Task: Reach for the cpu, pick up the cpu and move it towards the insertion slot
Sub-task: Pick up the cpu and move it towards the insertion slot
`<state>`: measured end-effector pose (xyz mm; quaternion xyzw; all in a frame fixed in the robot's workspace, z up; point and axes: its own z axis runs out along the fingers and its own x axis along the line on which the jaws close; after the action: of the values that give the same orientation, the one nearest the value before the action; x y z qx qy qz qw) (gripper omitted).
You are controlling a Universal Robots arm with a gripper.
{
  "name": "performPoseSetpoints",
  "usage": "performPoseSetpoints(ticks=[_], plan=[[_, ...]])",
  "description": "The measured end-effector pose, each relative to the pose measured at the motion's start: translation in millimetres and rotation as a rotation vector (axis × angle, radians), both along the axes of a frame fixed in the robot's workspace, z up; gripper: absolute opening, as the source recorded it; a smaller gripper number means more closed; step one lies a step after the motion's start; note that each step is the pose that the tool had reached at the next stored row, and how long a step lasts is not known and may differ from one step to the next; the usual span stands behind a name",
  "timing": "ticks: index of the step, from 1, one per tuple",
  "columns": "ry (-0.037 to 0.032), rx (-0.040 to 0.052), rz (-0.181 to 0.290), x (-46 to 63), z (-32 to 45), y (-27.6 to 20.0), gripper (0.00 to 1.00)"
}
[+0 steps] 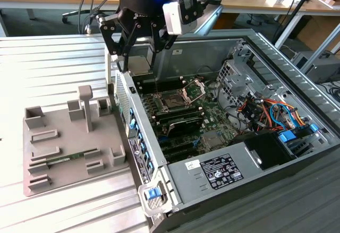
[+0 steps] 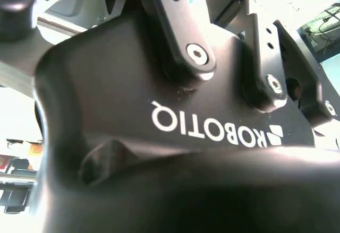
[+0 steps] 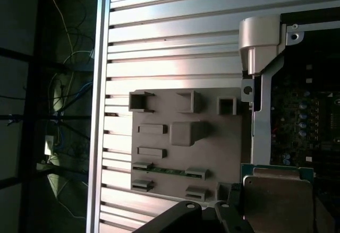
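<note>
In the exterior view my gripper (image 1: 139, 62) hangs over the far left corner of the open computer case and is shut on the cpu (image 1: 139, 68). The cpu is a small pale square chip, held flat above the case's edge. The insertion slot (image 1: 174, 102) is a dark square socket on the motherboard, with its shiny frame (image 1: 194, 90) swung up. It lies lower and toward the exterior view's right of the cpu. In the first wrist view the cpu (image 3: 277, 201) shows its silvery top and green rim beside one of my black fingers (image 3: 180, 214). The second wrist view shows the gripper's black body (image 2: 175, 111).
A grey fixture plate (image 1: 69, 143) on the ribbed metal table (image 1: 48, 58) carries a green memory stick (image 1: 71, 158) and an upright post (image 1: 86, 108). Inside the case are black memory slots (image 1: 180, 122), coloured cables (image 1: 276, 111) and a power supply (image 1: 265, 153).
</note>
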<state>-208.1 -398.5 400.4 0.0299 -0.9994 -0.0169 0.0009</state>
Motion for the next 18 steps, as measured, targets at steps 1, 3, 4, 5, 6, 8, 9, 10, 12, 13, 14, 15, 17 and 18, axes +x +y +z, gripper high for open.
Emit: performPoseSetpoints(ticks=[1, 3, 4, 5, 6, 8, 9, 10, 12, 13, 14, 15, 17, 18], plan=[[0.0000, -0.0001, 0.000, 0.8, 0.0, 0.0, 0.55], [0.0000, -0.0001, 0.000, 1.9, 0.0, 0.0, 0.55], [0.0000, -0.0001, 0.000, 2.5, 0.0, 0.0, 0.55], [0.0000, 0.0000, 0.000, 3.2, 0.0, 0.0, 0.55], [0.0000, -0.0001, 0.000, 3.8, 0.0, 0.0, 0.55], [0.0000, -0.0001, 0.000, 5.4, 0.0, 0.0, 0.55], [0.0000, -0.0001, 0.000, 5.9, 0.0, 0.0, 0.55], [0.0000, -0.0001, 0.000, 6.6, 0.0, 0.0, 0.55], [0.0000, -0.0001, 0.000, 7.6, 0.0, 0.0, 0.55], [0.0000, -0.0001, 0.000, 8.1, 0.0, 0.0, 0.55], [0.0000, -0.0001, 0.000, 8.8, 0.0, 0.0, 0.55], [0.0000, -0.0001, 0.000, 9.4, 0.0, 0.0, 0.55], [0.0000, -0.0001, 0.000, 11.0, 0.1, 0.0, 0.55], [0.0000, -0.0001, 0.000, 11.5, 0.0, 0.0, 0.55]])
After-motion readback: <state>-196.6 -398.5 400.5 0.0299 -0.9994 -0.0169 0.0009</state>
